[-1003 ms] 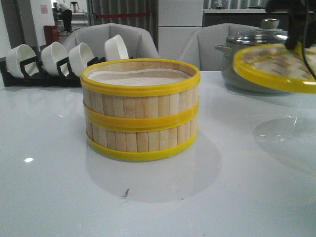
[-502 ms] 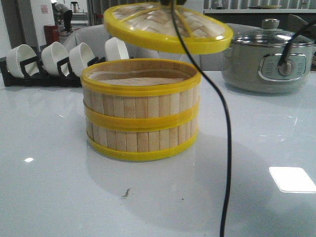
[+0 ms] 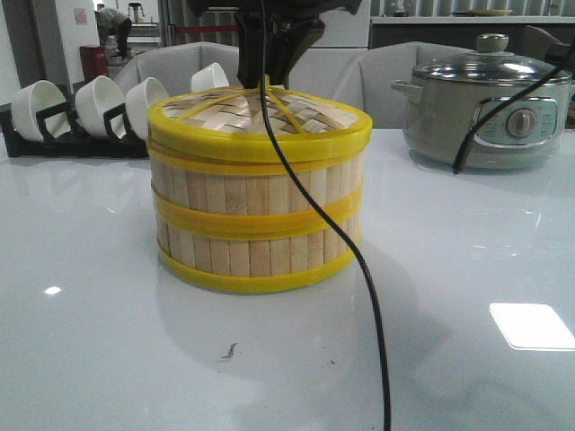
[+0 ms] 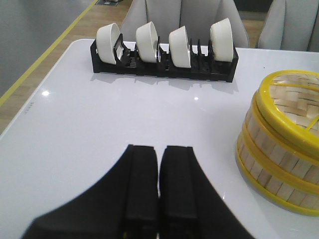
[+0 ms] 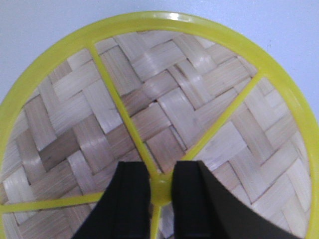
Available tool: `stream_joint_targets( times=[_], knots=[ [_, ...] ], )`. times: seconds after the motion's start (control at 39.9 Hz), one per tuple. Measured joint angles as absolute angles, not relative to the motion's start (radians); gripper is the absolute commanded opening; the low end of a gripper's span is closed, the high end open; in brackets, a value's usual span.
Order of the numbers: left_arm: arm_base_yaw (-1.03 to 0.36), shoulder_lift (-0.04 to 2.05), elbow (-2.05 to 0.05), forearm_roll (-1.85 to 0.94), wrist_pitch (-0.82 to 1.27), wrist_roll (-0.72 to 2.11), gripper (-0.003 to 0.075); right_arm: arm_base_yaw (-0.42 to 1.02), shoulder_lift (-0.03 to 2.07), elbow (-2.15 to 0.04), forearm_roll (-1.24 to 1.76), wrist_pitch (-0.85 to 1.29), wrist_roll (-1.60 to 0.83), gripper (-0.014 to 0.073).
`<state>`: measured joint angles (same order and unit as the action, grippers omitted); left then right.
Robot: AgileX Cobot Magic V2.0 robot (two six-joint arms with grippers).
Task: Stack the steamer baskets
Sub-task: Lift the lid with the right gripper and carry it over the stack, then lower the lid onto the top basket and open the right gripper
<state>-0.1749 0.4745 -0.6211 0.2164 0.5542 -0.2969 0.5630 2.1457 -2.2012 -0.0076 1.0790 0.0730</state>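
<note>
Two steamer baskets (image 3: 256, 224) stand stacked at the table's middle, pale slat walls with yellow bands; they also show in the left wrist view (image 4: 279, 149). A woven-bamboo lid (image 3: 260, 121) with a yellow rim lies on the top basket, tilted slightly; it fills the right wrist view (image 5: 159, 114). My right gripper (image 5: 160, 191) comes down from above and is shut on the lid's yellow knob (image 5: 160, 189); in the front view its fingers (image 3: 269, 54) stand over the lid's centre. My left gripper (image 4: 158, 164) is shut and empty, over bare table left of the stack.
A grey electric pot (image 3: 490, 108) with a glass lid stands at the back right. A black rack of white bowls (image 3: 99, 112) lines the back left, also in the left wrist view (image 4: 164, 55). A black cable (image 3: 359, 269) hangs across the front of the stack.
My right gripper has carried the lid from the right, over the stack, and lowered it onto the top basket. The stack has not moved.
</note>
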Motion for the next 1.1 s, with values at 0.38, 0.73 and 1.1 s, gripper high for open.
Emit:
stream_joint_targets(
  times=[0.38,0.73,1.1],
  knots=[
    [-0.175,0.475,-0.621,0.216,0.554,-0.297,0.0089,0.563,2.150,-2.203,0.000,1.063,0.072,0.0048],
    [-0.175,0.475,-0.621,0.216,0.554,-0.297,0.0089,0.563,2.150,-2.203,0.000,1.072,0.070,0.0048],
    [-0.175,0.475,-0.621,0.216,0.554,-0.297,0.0089,0.563,2.150,-2.203,0.000,1.080,0.070,0.0334]
  ],
)
